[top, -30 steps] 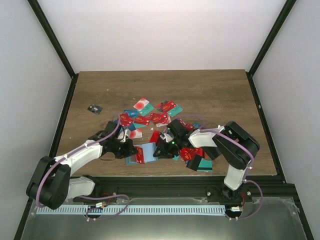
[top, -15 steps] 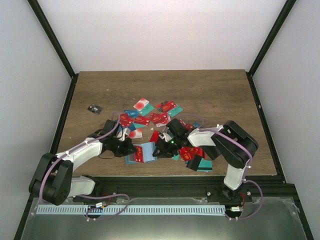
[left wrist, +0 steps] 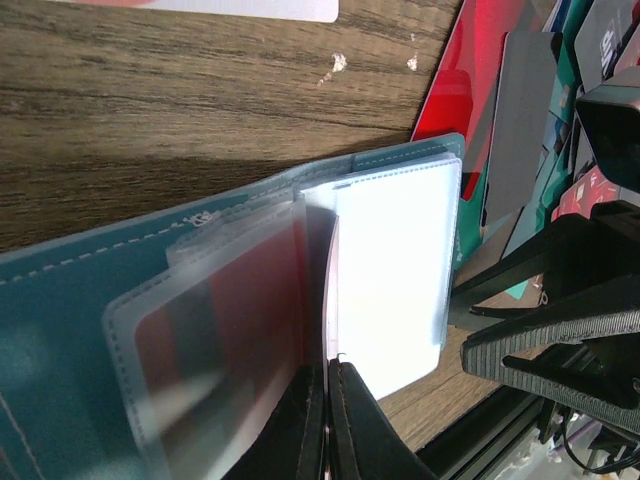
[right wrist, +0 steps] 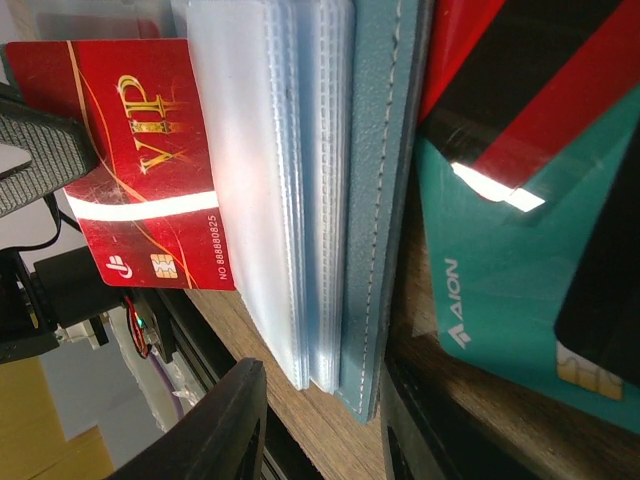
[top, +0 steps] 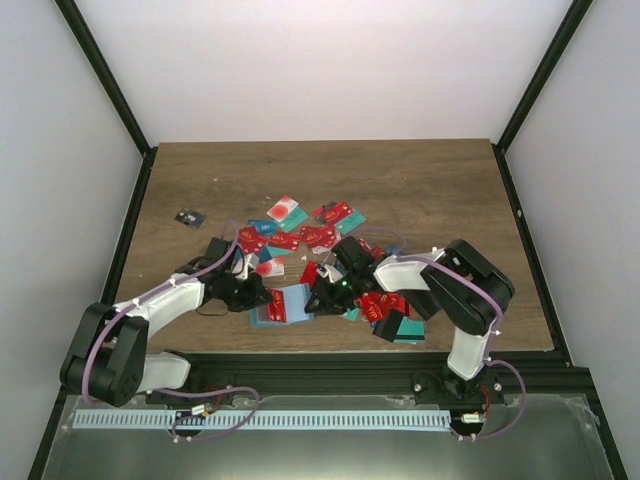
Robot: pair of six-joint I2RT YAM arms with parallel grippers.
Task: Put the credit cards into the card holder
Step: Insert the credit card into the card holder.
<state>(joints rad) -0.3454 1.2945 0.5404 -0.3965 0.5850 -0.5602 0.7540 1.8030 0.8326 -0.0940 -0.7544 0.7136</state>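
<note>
Wooden tabletop (top: 440, 180): the card holder (top: 298, 300) lies open near its 6 o'clock edge, with credit cards (top: 300, 235) strewn at the holder's 12 and 3 o'clock. The left end effector (left wrist: 325, 400) is pinched closed on a red card. The right end effector (right wrist: 325, 390) straddles the holder's edge; whether it grips is unclear.

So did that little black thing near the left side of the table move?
No. The little black thing sits at the same spot near the left edge of the table as before.
</note>
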